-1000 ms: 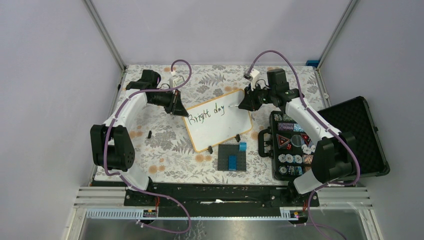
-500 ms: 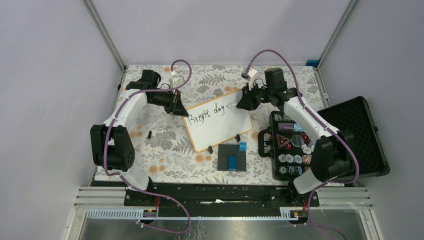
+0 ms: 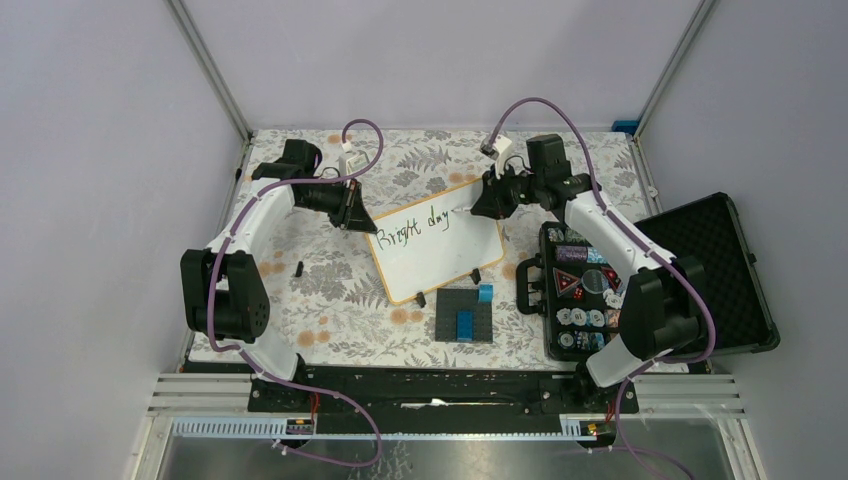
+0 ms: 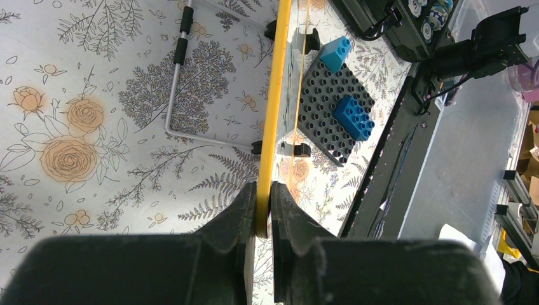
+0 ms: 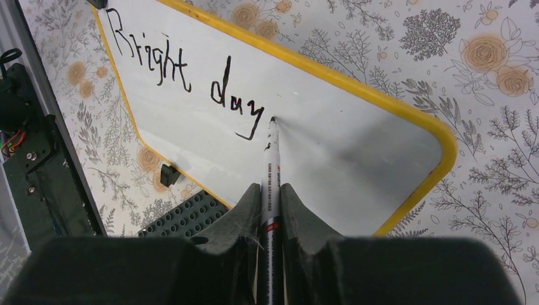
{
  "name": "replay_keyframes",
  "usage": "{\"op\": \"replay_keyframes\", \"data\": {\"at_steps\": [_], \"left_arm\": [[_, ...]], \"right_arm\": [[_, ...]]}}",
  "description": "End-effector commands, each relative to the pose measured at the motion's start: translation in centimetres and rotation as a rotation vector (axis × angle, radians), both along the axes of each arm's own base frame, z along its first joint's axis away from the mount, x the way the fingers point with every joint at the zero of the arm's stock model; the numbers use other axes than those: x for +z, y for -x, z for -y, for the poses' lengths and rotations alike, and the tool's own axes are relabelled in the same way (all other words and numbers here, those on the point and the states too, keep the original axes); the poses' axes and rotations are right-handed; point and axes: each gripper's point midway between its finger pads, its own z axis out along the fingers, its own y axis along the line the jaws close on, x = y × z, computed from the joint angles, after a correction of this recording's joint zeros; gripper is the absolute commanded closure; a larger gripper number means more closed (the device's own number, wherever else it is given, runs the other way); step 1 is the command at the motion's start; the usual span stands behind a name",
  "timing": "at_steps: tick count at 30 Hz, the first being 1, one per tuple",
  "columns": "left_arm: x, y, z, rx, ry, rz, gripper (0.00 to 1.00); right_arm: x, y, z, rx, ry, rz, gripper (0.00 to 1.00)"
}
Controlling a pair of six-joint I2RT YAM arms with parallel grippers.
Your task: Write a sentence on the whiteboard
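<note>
The whiteboard (image 3: 440, 262) stands propped at a slant on the floral tablecloth, white with a yellow-orange frame. The sentence (image 3: 420, 224) reads "Bright day" in dark marker on its top line, also clear in the right wrist view (image 5: 184, 76). My left gripper (image 3: 352, 215) is shut on the board's upper left frame edge (image 4: 276, 95), jaws pinching it (image 4: 263, 190). My right gripper (image 3: 487, 205) is shut on a marker (image 5: 272, 159), whose tip touches the board (image 5: 356, 159) just right of the "y".
A dark grey brick plate (image 3: 465, 318) with blue bricks sits below the board. An open black case of poker chips (image 3: 590, 290) stands at the right. A black sleeve on the board's metal stand shows left of the board. The stand's thin metal rod (image 4: 178, 95) lies on the cloth.
My right gripper has shifted slightly left with the marker, its tip now closer to the "y". The left gripper and the board have not moved.
</note>
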Motion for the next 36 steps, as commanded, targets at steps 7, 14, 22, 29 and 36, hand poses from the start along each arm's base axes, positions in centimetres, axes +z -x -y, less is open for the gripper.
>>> {"op": "replay_keyframes", "data": {"at_steps": [7, 14, 22, 29, 36], "left_arm": [[0.0, -0.8, -0.2, -0.016, -0.046, 0.091, 1.00], [0.0, -0.8, -0.2, -0.016, -0.046, 0.093, 1.00], [-0.1, -0.7, -0.2, -0.016, -0.045, 0.088, 1.00], [0.0, -0.8, -0.2, -0.015, -0.049, 0.094, 1.00], [0.1, -0.8, -0.2, -0.013, -0.047, 0.091, 1.00]], "right_arm": [[1.7, -1.0, -1.5, 0.019, -0.011, 0.063, 1.00], [1.3, -0.7, -1.6, 0.023, -0.001, 0.060, 1.00], [0.7, -0.3, -1.1, 0.018, 0.019, 0.062, 1.00], [0.5, -0.4, -0.5, 0.005, 0.031, 0.068, 1.00], [0.2, -0.4, 0.2, -0.009, 0.046, 0.071, 1.00]]}}
